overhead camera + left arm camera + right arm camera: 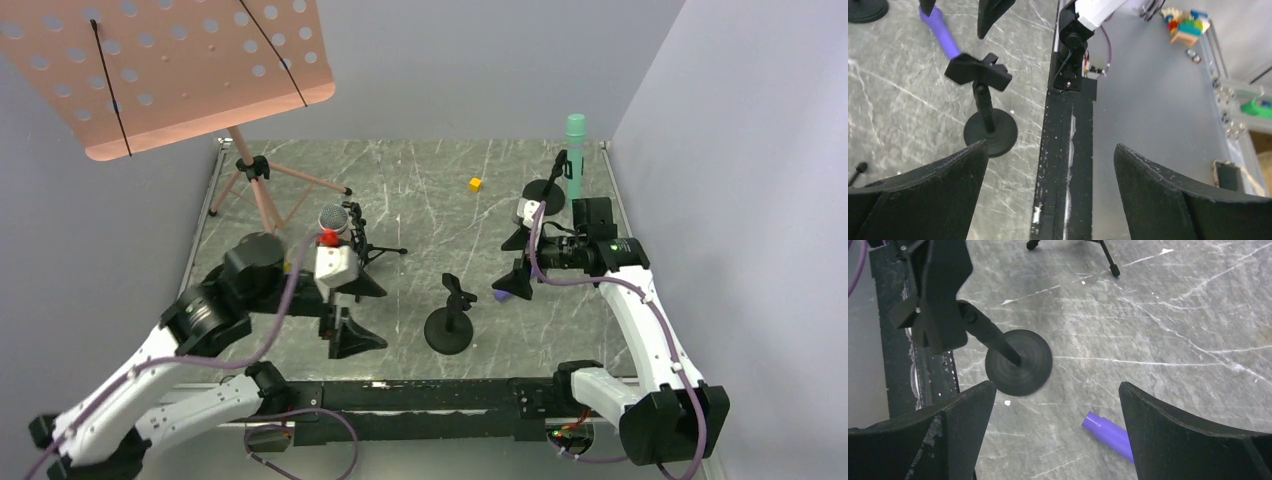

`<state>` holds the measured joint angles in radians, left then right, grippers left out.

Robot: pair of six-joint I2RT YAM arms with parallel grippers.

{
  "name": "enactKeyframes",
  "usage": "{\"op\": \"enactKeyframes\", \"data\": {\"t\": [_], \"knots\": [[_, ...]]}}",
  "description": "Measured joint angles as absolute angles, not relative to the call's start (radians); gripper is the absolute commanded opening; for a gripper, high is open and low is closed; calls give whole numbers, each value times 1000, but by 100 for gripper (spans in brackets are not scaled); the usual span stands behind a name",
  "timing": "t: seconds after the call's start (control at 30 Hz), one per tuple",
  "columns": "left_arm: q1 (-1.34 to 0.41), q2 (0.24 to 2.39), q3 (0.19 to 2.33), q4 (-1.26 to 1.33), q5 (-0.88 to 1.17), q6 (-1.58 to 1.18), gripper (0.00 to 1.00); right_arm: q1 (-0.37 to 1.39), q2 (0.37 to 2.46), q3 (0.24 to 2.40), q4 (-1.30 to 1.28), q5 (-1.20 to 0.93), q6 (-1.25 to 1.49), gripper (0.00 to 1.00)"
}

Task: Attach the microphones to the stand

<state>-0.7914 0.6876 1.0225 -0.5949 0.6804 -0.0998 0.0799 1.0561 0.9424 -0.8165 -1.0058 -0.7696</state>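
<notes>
A purple microphone [505, 293] lies flat on the table under my right gripper [515, 262], which is open and empty. In the right wrist view its end [1108, 434] shows between the open fingers, nearer the right one; that gripper [1058, 400] hovers above it. An empty round-base stand [450, 325] with its clip [458, 292] stands at the front middle. My left gripper [350, 312] is open and empty left of it, over the table's front edge [1050, 165]. A silver-mesh microphone [333, 218] sits at a tripod stand [372, 250]. A teal-green microphone [575, 150] stands upright at the back right.
A pink music stand [170, 70] looms over the back left. A small yellow cube [475, 183] lies at the back middle. Another round-base stand [545, 190] is beside the teal microphone. The black front rail [1068, 150] edges the table. Walls close in left and right.
</notes>
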Motion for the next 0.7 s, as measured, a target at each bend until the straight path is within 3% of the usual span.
{"op": "enactKeyframes", "data": {"t": [0.2,0.4,0.7], "knots": [[-891,1010,1269,-731,630,263,99,80,1030,936,-870,-1065,-842,100],[-888,1206,1326,-776,627,587,99,70,1012,910,-913,-1104,-881,100],[-857,1460,1513,-799,701,749,94,57,937,887,-911,-1108,-867,100]]}}
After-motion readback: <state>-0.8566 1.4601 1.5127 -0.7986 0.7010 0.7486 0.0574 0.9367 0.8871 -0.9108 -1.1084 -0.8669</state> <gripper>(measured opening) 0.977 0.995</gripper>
